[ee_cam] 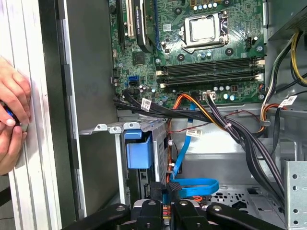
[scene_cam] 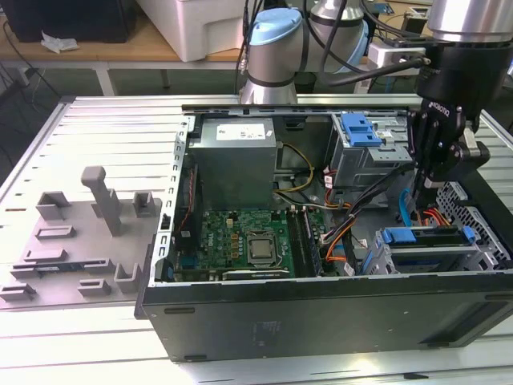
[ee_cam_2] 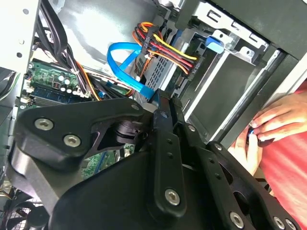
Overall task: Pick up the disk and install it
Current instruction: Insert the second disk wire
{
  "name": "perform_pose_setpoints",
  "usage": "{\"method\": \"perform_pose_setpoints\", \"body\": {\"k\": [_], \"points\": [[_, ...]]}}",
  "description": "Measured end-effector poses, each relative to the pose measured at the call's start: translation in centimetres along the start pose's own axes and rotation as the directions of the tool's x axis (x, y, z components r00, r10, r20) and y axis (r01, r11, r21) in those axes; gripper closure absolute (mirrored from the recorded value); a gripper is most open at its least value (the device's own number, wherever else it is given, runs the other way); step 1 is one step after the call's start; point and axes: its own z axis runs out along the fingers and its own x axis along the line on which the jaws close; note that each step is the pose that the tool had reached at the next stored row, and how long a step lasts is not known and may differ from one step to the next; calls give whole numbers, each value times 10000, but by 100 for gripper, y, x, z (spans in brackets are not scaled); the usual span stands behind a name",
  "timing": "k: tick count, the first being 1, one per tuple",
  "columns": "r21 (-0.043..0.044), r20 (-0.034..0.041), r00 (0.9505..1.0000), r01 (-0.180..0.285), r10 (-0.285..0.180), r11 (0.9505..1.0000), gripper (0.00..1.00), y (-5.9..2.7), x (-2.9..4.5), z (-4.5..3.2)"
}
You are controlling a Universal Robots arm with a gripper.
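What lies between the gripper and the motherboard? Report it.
In the first wrist view, a blue flat cable and black cable bundle cross between gripper and motherboard.

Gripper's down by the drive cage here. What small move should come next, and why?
Probably a slow, straight lift: the gripper hangs just above the disk, which looks already slotted in, and the blue cable runs close beside it.

disk (scene_cam: 425,237) | blue-bracketed, flat | seated in lower drive cage (scene_cam: 473,261)
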Motion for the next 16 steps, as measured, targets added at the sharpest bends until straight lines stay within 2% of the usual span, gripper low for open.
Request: {"method": "perform_pose_setpoints", "body": {"k": [7,11,13,16], "points": [[-5,0,10000,0,0,10000,84,-65,100,27],[-61,-3,10000,14,-14,10000,84,-90,129,35],[-145,-3,10000,34,-34,9999,84,-105,134,38],[-362,-9,10000,91,-91,9993,84,-138,139,41]]}}
